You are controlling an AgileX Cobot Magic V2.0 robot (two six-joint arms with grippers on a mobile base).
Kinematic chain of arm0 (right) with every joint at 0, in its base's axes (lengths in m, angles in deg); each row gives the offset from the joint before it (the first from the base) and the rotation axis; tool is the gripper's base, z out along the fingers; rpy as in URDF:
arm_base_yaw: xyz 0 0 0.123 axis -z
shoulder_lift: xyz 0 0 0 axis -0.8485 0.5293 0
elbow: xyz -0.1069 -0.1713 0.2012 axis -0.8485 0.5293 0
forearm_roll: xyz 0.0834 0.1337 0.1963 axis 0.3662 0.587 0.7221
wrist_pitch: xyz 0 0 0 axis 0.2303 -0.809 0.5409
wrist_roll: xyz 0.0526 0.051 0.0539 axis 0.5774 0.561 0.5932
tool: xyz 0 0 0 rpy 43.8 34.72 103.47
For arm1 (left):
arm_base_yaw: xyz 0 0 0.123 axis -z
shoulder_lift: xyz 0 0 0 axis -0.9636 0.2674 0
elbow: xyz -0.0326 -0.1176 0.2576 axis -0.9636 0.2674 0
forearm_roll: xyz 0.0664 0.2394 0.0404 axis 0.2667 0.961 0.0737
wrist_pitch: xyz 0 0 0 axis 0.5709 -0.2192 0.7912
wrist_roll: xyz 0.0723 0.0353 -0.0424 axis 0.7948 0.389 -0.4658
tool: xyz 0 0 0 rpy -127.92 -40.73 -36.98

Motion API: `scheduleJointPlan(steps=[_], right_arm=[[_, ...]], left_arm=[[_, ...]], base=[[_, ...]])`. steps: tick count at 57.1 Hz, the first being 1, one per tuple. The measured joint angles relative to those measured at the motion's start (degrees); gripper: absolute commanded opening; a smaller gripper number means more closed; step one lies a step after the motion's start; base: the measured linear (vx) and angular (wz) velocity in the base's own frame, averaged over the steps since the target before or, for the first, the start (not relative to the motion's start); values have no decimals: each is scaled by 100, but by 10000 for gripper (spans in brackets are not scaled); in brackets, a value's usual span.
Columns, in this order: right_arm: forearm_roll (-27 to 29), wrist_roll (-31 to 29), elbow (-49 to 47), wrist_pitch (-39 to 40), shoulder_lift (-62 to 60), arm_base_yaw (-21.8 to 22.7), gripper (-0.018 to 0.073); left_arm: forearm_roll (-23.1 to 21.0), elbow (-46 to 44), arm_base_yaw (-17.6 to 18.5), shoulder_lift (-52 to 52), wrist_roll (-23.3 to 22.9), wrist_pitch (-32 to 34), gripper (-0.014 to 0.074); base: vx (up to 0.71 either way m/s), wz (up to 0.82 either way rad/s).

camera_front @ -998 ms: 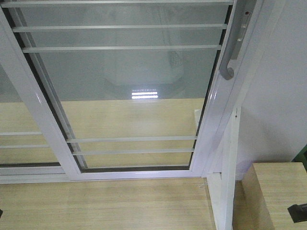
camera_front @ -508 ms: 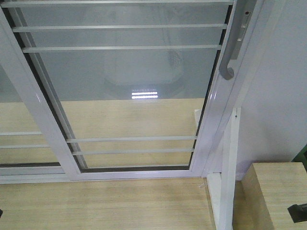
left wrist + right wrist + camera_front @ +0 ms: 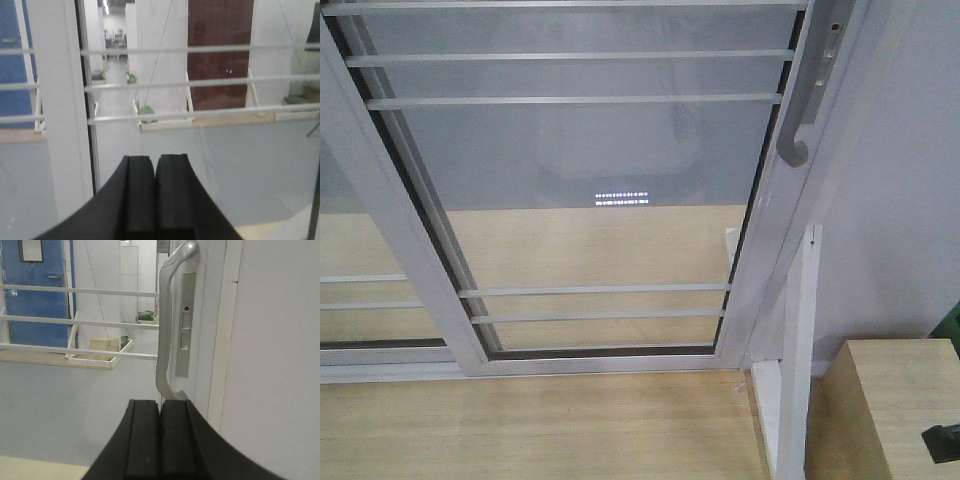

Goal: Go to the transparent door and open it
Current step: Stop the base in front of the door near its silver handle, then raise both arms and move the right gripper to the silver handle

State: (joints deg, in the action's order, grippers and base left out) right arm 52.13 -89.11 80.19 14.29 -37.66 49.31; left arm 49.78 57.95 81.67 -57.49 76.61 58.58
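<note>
both grippers shut and empty before the glass door

in the front view we see the transparent door (image 3: 590, 180) filling most of the frame, its white frame crossed by thin horizontal bars. its curved grey handle (image 3: 798, 120) sits on the right stile, near the top right. to the left, a similar barred panel (image 3: 360, 300) overlaps behind it. a white post (image 3: 798, 350) stands just right of the door's lower corner, and a light wooden box (image 3: 890, 400) sits at lower right on the wood floor (image 3: 540, 430).

from the right wrist, the right gripper (image 3: 160, 407) points at the handle's lower end; its jaws are pressed together with nothing between them, and we cannot tell whether they touch the handle. a lock plate (image 3: 184, 325) with a red dot lies beside the grip.

from the left wrist, the left gripper (image 3: 155, 165) faces the glass near a white stile (image 3: 60, 110), jaws likewise closed on nothing.
</note>
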Motion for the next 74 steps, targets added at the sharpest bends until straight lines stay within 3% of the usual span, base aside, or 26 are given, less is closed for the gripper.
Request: scheduleJointPlan(steps=[11,19,38,52,63,74], right_arm=[[0,0,-108,60,116,0,-9],[0,-28,-782,66,852,0,-9],[-22,-521,-3065,491,4141,0,-9],[-10,-521,-3738,1383,5508,0,-9],[-10,-521,-3756,1518,5799,0,14],[-10,-521,-3756,1532,5814,0,137]], left_arm=[[0,0,0,0,17,202,-6],[0,-268,0,420,17,209,-6],[-2,-2348,0,3980,17,1366,-6],[-2,-3720,0,5921,12,1579,-6],[-7,-3983,0,6289,12,1635,6],[-7,-3985,0,6331,12,1635,76]], base=[[0,0],[0,0],[0,0],[0,0],[0,0],[0,0]])
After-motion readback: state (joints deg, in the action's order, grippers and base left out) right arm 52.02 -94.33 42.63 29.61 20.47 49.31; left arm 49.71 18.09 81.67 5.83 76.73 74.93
